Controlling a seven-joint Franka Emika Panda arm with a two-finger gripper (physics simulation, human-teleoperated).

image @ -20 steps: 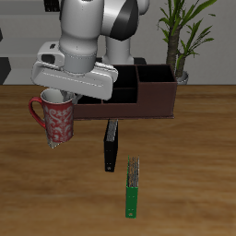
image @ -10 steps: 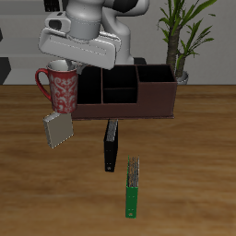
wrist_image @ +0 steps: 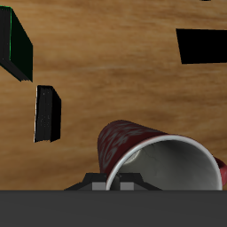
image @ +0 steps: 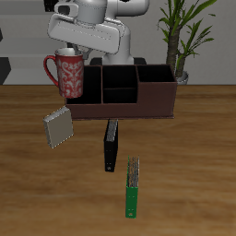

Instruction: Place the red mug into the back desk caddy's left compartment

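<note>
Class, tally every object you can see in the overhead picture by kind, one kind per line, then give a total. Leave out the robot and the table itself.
Mugs: 1, the red mug
Desk caddies: 1, the back desk caddy
Books: 3, a grey book, a black book and a green book
Potted plants: 1, the plant
Total: 6

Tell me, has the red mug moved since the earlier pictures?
Yes. The red mug has risen and shifted toward the back desk caddy, from beside the caddy's end to hanging in front of it.
</note>
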